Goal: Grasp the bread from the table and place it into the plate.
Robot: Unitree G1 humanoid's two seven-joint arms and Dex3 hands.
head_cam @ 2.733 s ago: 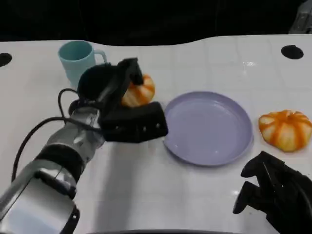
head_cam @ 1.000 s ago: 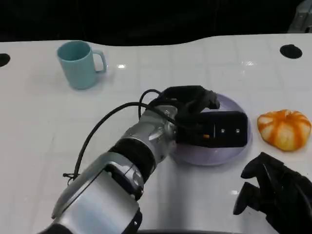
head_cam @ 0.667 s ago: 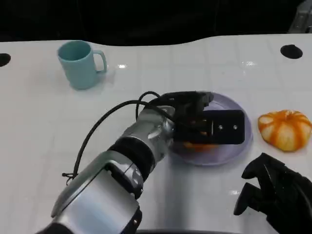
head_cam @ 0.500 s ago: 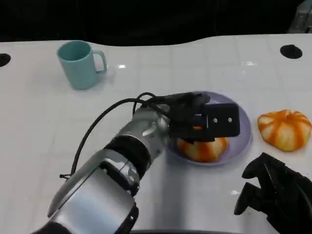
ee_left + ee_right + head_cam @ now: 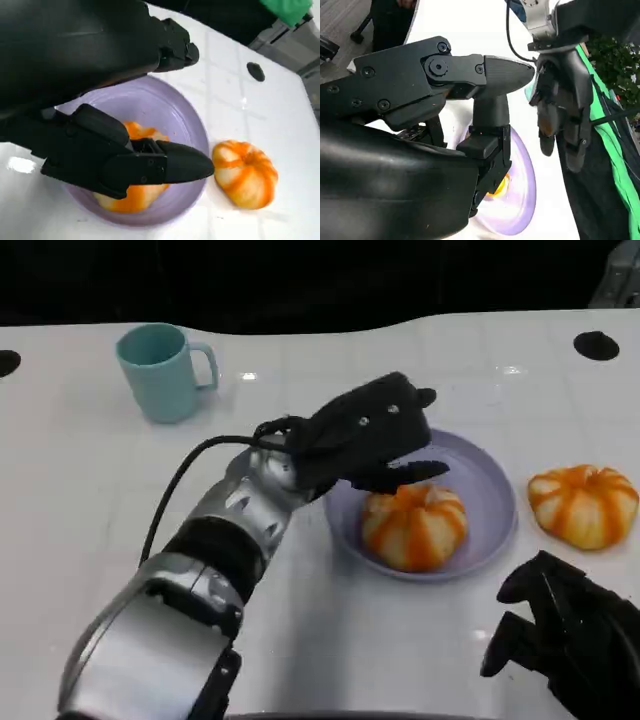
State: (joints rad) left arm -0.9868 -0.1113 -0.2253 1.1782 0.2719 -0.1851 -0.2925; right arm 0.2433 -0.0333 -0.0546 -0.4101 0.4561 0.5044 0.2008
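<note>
- The bread (image 5: 414, 526), an orange bun with pale stripes, lies in the purple plate (image 5: 495, 495), toward its near side.
- The left hand (image 5: 368, 435) hovers above the plate's far-left rim, its fingers (image 5: 182, 165) spread and holding nothing.
- The right hand (image 5: 560, 640) rests low at the near right, fingers curled in on nothing.
- A second bun (image 5: 585, 503) sits on the white surface (image 5: 100, 490) just right of the plate.
- A teal mug (image 5: 162, 370) stands far left.

teal mug (image 5: 164, 370) sitting upright at the far left of the white table (image 5: 90, 500), handle facing right; small round black holes in the tabletop at the far right (image 5: 598, 345) and far left edge (image 5: 8, 362); dark background behind the table; some green cloth (image 5: 620, 165) off to one side
</note>
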